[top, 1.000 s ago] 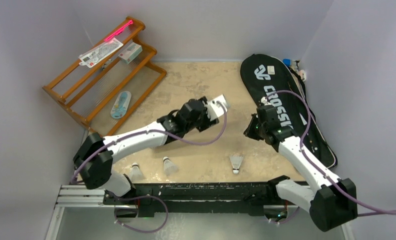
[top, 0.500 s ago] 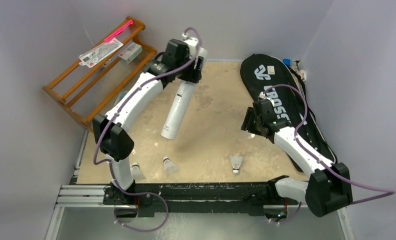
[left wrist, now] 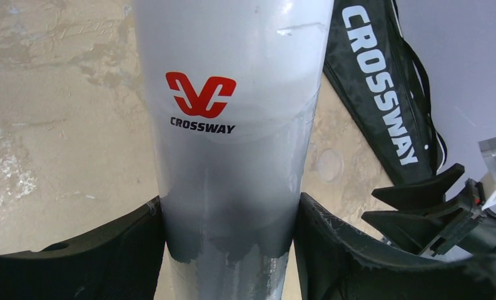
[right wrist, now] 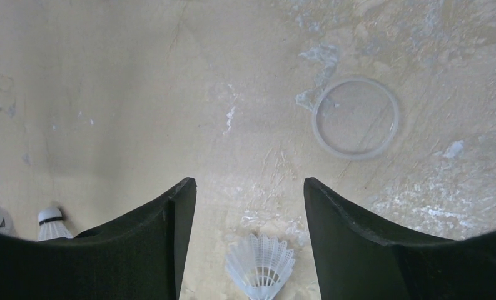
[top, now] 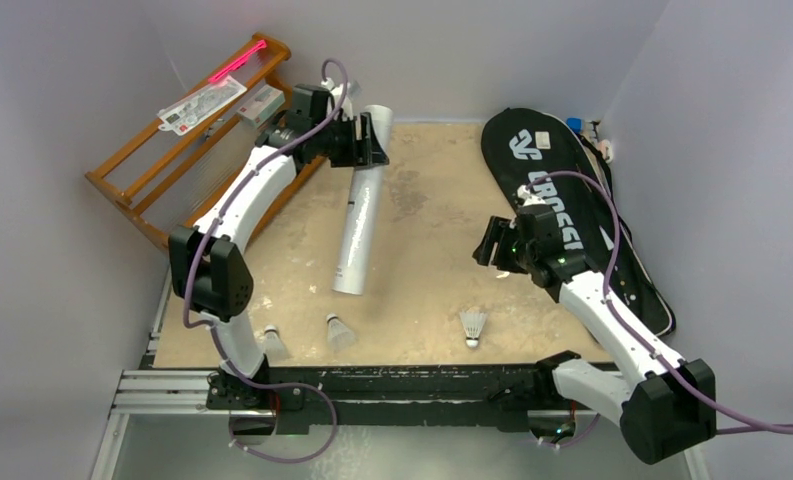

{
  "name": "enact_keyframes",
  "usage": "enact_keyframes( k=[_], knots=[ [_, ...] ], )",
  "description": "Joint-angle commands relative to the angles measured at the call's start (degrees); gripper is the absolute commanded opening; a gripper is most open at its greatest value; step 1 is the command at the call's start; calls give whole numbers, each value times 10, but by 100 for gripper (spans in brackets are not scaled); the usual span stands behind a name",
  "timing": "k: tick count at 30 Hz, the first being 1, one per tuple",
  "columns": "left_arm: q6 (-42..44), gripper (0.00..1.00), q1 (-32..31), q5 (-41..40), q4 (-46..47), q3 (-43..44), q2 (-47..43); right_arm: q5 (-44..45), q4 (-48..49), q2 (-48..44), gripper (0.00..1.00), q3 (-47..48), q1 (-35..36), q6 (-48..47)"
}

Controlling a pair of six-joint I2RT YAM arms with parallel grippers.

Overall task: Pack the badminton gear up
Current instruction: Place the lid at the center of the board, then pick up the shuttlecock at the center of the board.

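Note:
The long white-silver tube (top: 358,215) with a red CROSSWAY logo (left wrist: 201,94) slants over the table, its lower end toward the near edge. My left gripper (top: 368,146) is shut on its upper part, and both fingers (left wrist: 126,256) press its sides in the left wrist view. My right gripper (top: 486,250) hangs open and empty over bare table, just left of the black racket bag (top: 572,215). One white shuttlecock (right wrist: 261,270) stands below the gap between its jaws, apart from them. Two more shuttlecocks (top: 339,330) (top: 272,343) stand near the front edge.
An orange wooden rack (top: 187,185) leans in the back left corner with a small carton (top: 262,103) and a card on it. A clear round lid (right wrist: 356,117) lies flat on the table ahead of the right gripper. Grey walls close in the table's sides and back.
The left arm swung from the table's middle to the back left, carrying the tube up with it. The right gripper's jaws opened and it shifted a little left.

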Motion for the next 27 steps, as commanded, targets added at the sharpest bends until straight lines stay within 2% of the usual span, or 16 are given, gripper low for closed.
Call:
enact_keyframes(
  k=[1, 5, 7, 13, 21, 27],
  knots=[
    [-6, 27, 7, 58, 58, -16, -46, -21, -43, -11, 66, 22, -2, -21],
    [43, 27, 4, 29, 63, -42, -70, -41, -94, -4, 66, 15, -1, -3],
    [94, 26, -11, 1, 73, -69, -91, -54, -113, 1, 65, 11, 1, 8],
    [317, 24, -123, -147, 137, -209, -175, -107, -79, 14, 62, -12, 20, -8],
    [382, 24, -160, -182, 206, -347, -270, -124, -79, 92, 58, 13, 99, -33],
    [416, 24, -195, -222, 233, -398, -286, -97, -104, 135, 59, 33, 143, -33]
  ],
)
